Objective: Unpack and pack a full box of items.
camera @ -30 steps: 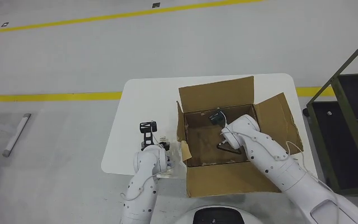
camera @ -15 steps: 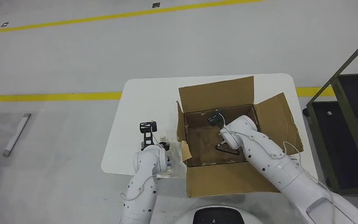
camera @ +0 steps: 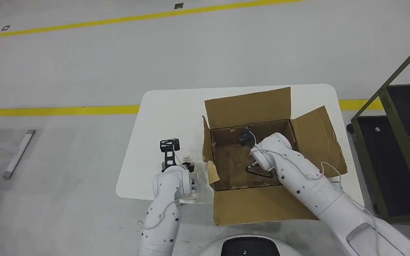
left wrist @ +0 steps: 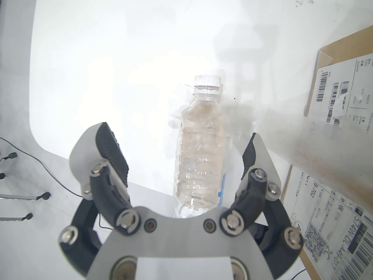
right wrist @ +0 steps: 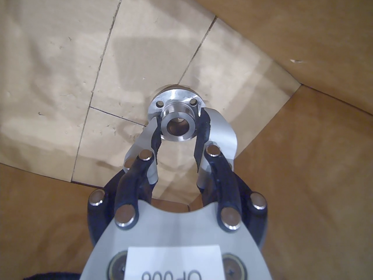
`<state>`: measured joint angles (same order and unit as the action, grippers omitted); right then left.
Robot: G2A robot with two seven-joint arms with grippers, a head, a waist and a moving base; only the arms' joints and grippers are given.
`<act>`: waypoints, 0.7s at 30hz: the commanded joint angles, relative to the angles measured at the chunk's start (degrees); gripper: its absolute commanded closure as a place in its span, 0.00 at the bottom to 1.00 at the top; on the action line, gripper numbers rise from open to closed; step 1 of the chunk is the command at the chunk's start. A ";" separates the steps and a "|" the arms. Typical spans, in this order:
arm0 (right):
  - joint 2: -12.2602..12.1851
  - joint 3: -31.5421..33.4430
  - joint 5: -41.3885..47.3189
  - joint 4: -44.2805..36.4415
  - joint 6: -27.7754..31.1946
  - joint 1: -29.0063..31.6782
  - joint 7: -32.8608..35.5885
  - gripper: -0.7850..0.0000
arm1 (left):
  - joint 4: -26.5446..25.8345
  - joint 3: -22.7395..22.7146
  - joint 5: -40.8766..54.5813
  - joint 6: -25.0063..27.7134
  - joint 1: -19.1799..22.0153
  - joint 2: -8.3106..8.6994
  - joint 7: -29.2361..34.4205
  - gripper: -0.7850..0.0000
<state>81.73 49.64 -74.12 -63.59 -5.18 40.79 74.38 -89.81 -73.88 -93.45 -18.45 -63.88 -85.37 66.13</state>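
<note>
An open cardboard box (camera: 246, 105) stands on the right half of the white table (camera: 166, 115). My right gripper (right wrist: 179, 122) is down inside it, just above the box floor (right wrist: 58, 74), and is closing around the hub of a round metal flange (right wrist: 174, 100). A clear plastic water bottle (left wrist: 204, 117) with a white cap lies on the table left of the box. My left gripper (left wrist: 177, 135) is open around the bottle's lower half, its pads (left wrist: 112, 144) apart from the plastic. Seen from above, the left arm (camera: 170, 185) sits at the table's near edge.
All of the box's flaps stand open, and the labelled left wall (left wrist: 344, 88) is close beside the bottle. The table's rounded near-left corner (left wrist: 38, 135) lies to the left of the left gripper. A dark metal cart (camera: 384, 147) stands right of the table.
My right arm has shifted slightly to the left inside the box. The left arm and the bottle have not moved.
</note>
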 commanded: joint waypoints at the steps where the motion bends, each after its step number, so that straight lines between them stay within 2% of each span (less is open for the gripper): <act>1: 0.11 0.01 0.02 0.28 0.03 -0.07 -0.08 0.70 | 0.00 0.00 0.00 0.00 0.00 0.00 0.00 0.00; 4: 0.30 0.12 0.01 0.64 -0.02 -0.14 -0.10 0.71 | 0.00 0.00 0.00 0.00 0.00 0.00 0.00 0.00; 5: 0.35 0.14 -0.11 0.70 -0.01 -0.15 -0.17 0.76 | 0.00 0.00 0.00 0.00 0.00 0.00 0.00 0.00; 7: 0.41 0.25 -0.25 0.76 -0.10 -0.13 -0.20 1.00 | 0.00 0.00 0.00 0.00 0.00 0.00 0.00 0.00; 14: 0.44 1.19 -1.10 -1.77 -0.52 0.27 0.19 1.00 | 0.00 0.00 0.00 0.00 0.00 0.00 0.00 0.00; 21: -0.55 4.21 -3.85 -10.96 -0.34 2.84 2.64 1.00 | 0.00 0.00 0.00 0.00 0.00 0.00 0.00 0.00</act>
<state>81.31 53.47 -77.59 -73.28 -5.63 43.27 76.73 -89.81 -73.88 -93.45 -18.45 -63.88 -85.37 66.13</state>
